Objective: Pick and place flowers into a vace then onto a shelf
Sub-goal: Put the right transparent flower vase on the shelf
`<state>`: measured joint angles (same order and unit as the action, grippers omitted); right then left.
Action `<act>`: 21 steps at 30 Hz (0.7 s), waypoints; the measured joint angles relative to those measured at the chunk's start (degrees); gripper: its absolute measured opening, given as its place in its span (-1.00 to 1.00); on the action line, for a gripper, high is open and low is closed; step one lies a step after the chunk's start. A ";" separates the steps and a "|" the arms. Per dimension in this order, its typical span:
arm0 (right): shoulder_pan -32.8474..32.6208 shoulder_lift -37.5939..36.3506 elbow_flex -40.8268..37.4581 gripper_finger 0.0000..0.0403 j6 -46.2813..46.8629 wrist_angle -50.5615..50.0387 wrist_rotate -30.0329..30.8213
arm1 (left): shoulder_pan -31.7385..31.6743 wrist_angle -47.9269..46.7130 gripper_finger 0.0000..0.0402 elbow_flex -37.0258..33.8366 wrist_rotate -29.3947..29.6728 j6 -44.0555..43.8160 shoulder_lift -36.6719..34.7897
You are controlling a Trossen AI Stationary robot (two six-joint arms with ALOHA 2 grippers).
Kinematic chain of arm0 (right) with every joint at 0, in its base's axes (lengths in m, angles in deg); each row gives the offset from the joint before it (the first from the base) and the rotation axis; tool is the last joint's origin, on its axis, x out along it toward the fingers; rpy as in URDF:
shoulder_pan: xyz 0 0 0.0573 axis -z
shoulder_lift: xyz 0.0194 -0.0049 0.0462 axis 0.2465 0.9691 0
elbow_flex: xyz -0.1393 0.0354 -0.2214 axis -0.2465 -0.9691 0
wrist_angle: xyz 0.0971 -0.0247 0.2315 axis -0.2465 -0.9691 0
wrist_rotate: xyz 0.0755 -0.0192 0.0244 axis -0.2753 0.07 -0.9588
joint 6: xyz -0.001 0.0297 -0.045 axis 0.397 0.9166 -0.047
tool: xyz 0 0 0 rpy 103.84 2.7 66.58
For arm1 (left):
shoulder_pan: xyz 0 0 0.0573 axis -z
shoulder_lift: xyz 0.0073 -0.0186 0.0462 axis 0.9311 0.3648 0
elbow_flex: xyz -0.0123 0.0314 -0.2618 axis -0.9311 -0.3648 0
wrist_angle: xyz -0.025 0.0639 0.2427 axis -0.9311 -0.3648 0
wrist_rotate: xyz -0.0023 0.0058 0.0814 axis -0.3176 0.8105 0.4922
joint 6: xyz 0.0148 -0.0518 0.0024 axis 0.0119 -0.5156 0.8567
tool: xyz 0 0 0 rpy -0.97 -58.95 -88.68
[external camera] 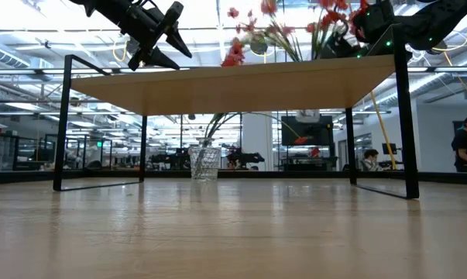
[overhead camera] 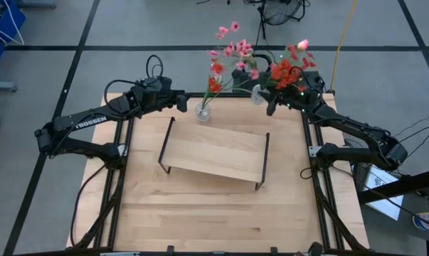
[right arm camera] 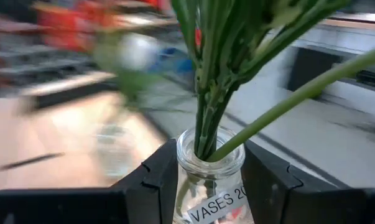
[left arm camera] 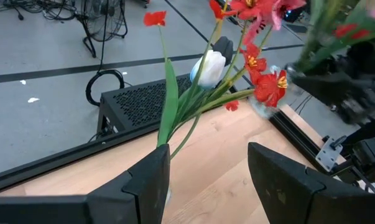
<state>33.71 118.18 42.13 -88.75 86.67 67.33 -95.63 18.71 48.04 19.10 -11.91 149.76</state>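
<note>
A low light-wood shelf [overhead camera: 215, 153] on thin black end frames stands in the middle of the wooden worktop [overhead camera: 214, 220]; everything else is placed from it.

Just behind the shelf's rear edge, toward its left half, a clear glass vase [overhead camera: 203, 112] stands on the worktop, holding stems with red and pink blossoms and a white tulip bud [left arm camera: 209, 67].

Behind the shelf's rear right corner, the right end effector [right arm camera: 206, 177] is clamped around the neck of a second, small glass vase [right arm camera: 210, 180] labelled "VASES". It is lifted above shelf height and carries a bunch of flowers [overhead camera: 289, 67] with red blooms.

Behind the shelf's rear left corner, beside the standing vase, the left end effector [left arm camera: 206, 180] hovers with its fingers partly open and holding nothing.

Risks, as a judgement: the lifted vase is gripped on smooth glass and is top-heavy with long stems, so it could slip or tip. Its blooms hang close to those of the standing vase and might tangle, pulling that vase over. Lowering it could also catch the shelf's edge or a black frame.
</note>
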 joint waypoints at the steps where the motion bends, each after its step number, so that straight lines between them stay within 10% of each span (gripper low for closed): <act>1: -0.04 0.05 -0.03 -0.35 -0.66 -0.37 2.12 | 0.00 0.00 0.09 0.00 -0.02 0.00 0.00; 10: -0.42 0.03 -0.07 -0.35 1.18 2.58 -7.74 | 0.00 -1.05 0.09 0.02 -0.93 -0.24 0.00; 16: 0.01 0.03 -0.08 -0.35 -0.46 -0.21 4.22 | 0.00 -1.07 0.09 0.02 -0.92 -0.24 -0.02; 21: -0.22 0.03 -0.07 -0.35 -0.01 2.49 -10.71 | 0.00 -1.12 0.09 0.02 -0.92 -0.24 -0.02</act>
<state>33.48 118.21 42.06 -88.76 89.16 56.62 -95.63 17.58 48.06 18.18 -12.15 149.74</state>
